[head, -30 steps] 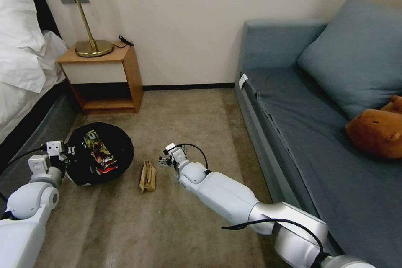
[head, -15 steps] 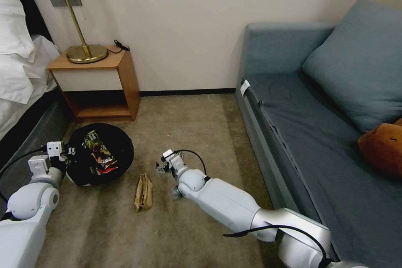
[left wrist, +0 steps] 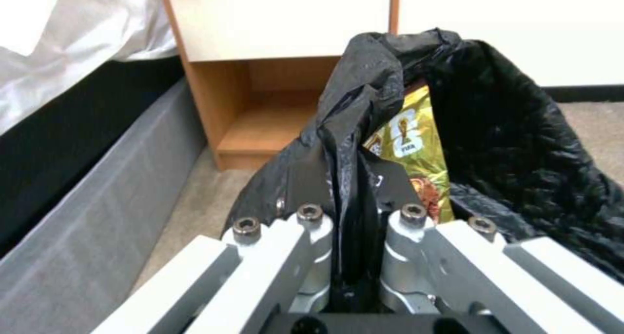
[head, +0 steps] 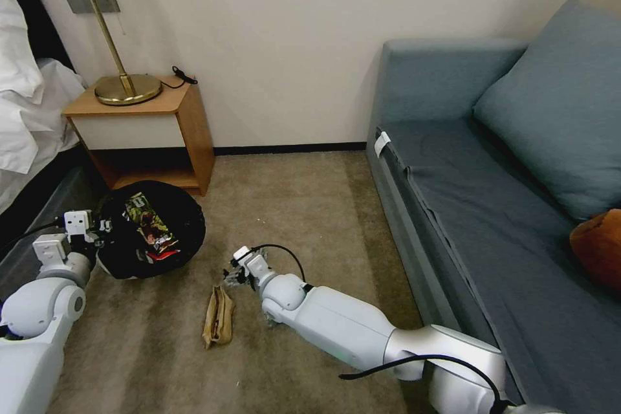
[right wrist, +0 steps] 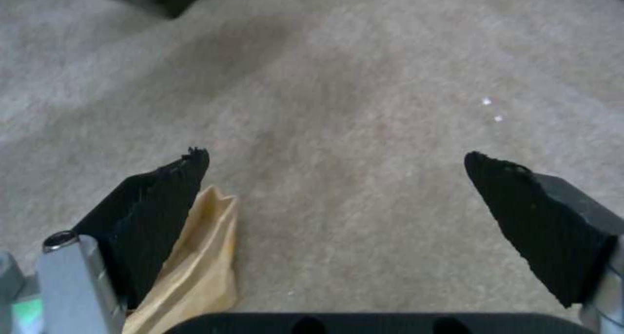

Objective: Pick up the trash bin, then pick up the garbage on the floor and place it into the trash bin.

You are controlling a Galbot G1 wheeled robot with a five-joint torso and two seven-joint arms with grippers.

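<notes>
mostly beige carpet [head: 304, 207], paper bag [head: 217, 317] lying flat

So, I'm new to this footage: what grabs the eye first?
The black-lined trash bin beside the nightstand, its rim pinched by the left gripper, with snack wrappers inside. Then the right gripper, jaws open, low over the carpet by a crumpled tan paper bag.

The glossy gold snack wrapper [left wrist: 413, 144] inside the black-bag-lined trash bin [left wrist: 520, 144] bears a white trophy emblem captioned "FIFA"; no other text is legible.
</notes>
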